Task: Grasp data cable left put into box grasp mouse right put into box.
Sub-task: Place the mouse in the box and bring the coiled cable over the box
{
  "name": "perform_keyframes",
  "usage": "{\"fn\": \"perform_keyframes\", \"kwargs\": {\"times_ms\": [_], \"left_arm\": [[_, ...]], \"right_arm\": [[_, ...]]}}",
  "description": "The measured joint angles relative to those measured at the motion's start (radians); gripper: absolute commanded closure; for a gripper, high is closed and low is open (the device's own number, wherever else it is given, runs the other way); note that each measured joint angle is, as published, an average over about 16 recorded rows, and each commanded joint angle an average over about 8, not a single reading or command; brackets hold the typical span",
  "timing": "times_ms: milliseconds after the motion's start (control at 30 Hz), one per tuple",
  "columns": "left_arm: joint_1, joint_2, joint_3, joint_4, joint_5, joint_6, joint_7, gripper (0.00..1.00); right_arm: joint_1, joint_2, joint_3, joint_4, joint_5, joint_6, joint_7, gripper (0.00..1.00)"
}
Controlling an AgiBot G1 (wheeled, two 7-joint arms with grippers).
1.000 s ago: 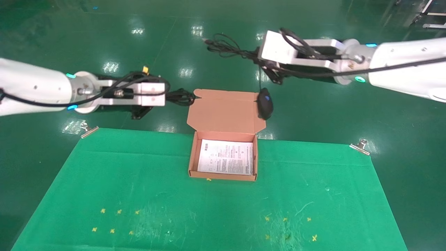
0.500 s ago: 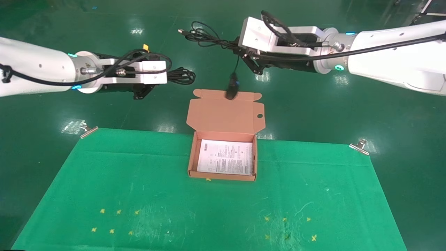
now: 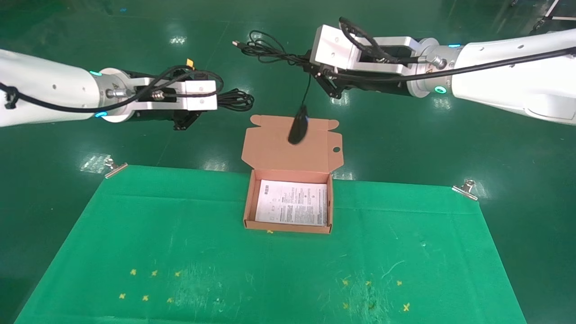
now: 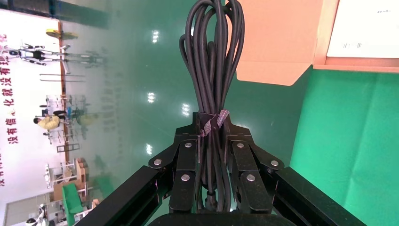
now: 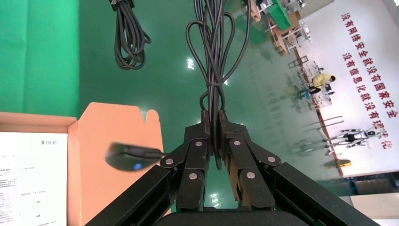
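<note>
The box (image 3: 246,211) lies open at the far edge of the green mat, its lid (image 3: 274,155) folded back and a printed sheet (image 3: 292,202) inside. Up and left of the lid, my left gripper (image 3: 218,98) is shut on the data cable (image 3: 235,99), a looped black bundle (image 4: 211,56) sticking out past the jaws of the left gripper (image 4: 211,120). My right gripper (image 3: 311,63) is shut on the mouse's cord (image 3: 265,47), and the mouse (image 3: 298,130) dangles below it in front of the lid. The right wrist view shows the right gripper (image 5: 213,117), the mouse (image 5: 127,156) and the cord loops (image 5: 214,42).
The green mat (image 3: 270,270) covers the table, held by metal clips at the far left corner (image 3: 114,167) and the far right corner (image 3: 465,188). Small yellow marks (image 3: 148,283) dot its near part. Shiny green floor lies beyond the table edge.
My right arm has carried the cord leftward, and the hanging mouse has swung from the lid's right edge to in front of the lid. The left arm rose slightly with the cable.
</note>
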Motion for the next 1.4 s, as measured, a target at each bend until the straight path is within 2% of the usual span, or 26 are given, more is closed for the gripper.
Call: {"fn": "perform_keyframes", "kwargs": {"times_ms": [233, 433, 733, 1033, 1400], "left_arm": [[0.010, -0.004, -0.003, -0.006, 0.002, -0.006, -0.013, 1.00], [0.035, -0.009, -0.005, -0.020, 0.047, -0.027, -0.070, 1.00], [0.103, -0.006, 0.001, -0.087, 0.246, -0.034, -0.273, 1.00], [0.173, -0.008, 0.012, -0.200, 0.461, 0.053, -0.481, 1.00], [0.235, -0.027, 0.021, -0.293, 0.530, 0.179, -0.593, 1.00]], "right_arm": [[-0.004, -0.003, -0.003, 0.001, -0.004, 0.002, 0.000, 1.00], [-0.014, -0.013, -0.009, 0.000, -0.011, 0.010, -0.004, 1.00], [-0.043, -0.048, -0.025, -0.015, -0.025, 0.028, -0.012, 1.00], [-0.078, -0.105, -0.047, -0.074, -0.035, 0.058, -0.040, 1.00], [-0.125, -0.150, -0.101, -0.148, -0.001, 0.093, -0.091, 1.00]]}}
